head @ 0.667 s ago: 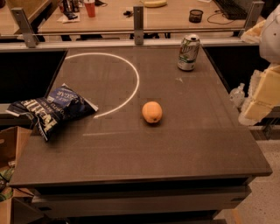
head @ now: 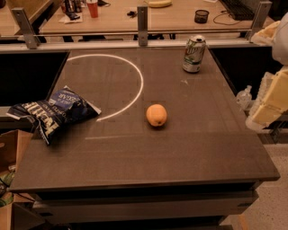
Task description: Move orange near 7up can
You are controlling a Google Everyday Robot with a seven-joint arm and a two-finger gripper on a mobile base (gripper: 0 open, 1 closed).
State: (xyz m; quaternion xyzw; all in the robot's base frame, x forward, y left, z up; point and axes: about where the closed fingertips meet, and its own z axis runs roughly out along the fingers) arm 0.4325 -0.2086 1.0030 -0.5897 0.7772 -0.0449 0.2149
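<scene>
The orange (head: 156, 115) lies on the dark table (head: 189, 148), a little right of the middle, just outside the white arc. The 7up can (head: 194, 54) stands upright near the table's far right corner, well beyond the orange. My gripper (head: 266, 108) is a pale blocky shape at the right edge of the view, off the table's right side and raised above it. It is well to the right of the orange and touches nothing.
A dark blue chip bag (head: 51, 111) lies at the table's left edge. A white arc (head: 135, 85) is painted on the tabletop. A metal rail (head: 142, 31) runs behind the table, with a desk holding a red cup (head: 92, 8) and a banana (head: 158, 3). A cardboard box (head: 11, 152) sits low on the left.
</scene>
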